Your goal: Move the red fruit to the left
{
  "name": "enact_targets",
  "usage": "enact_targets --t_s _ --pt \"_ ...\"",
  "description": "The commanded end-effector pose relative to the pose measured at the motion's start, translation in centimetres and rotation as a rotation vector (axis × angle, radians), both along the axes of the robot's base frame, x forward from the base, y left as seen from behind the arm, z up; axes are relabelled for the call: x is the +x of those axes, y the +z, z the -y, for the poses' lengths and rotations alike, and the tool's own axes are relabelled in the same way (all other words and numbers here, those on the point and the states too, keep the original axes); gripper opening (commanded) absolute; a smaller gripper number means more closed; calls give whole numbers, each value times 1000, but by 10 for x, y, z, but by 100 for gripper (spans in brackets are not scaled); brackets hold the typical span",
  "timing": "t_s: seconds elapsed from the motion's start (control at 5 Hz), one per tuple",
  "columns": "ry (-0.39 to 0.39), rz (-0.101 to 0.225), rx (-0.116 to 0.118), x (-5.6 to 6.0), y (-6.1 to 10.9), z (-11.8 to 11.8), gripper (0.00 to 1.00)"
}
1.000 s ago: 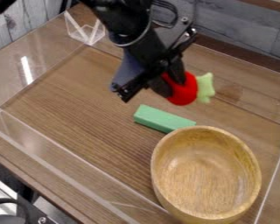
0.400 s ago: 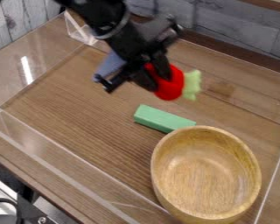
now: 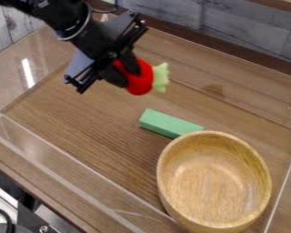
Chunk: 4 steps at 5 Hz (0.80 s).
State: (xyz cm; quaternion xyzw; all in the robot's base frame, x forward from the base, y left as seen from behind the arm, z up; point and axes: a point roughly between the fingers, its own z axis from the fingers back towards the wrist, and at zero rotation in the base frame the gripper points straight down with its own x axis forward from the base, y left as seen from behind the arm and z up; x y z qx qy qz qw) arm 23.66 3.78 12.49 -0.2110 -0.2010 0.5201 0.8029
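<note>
The red fruit point(image 3: 141, 78) is a small bright red oval with a light green leafy end pointing right. My gripper point(image 3: 131, 76) is shut on it and holds it just above the wooden tabletop, left of centre. The black arm reaches down to it from the upper left. One finger covers the fruit's left side.
A flat green rectangular block point(image 3: 170, 124) lies on the table right of and nearer than the fruit. A wooden bowl point(image 3: 214, 182) sits at the front right. Clear plastic walls point(image 3: 26, 136) edge the wooden table point(image 3: 75, 136).
The gripper has carried the red fruit leftward across the table, away from the green block, staying shut on it throughout.
</note>
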Motion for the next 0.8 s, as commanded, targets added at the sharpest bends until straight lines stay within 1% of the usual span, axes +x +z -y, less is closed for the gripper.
enact_targets --t_s 0.0,0.2,0.4,0.6 --pt "64 39 13 14 4 -18 0" --pt "115 40 11 20 4 -21 0" --pt "152 41 13 24 3 -23 0" --pt "175 42 16 24 -2 -28 0"
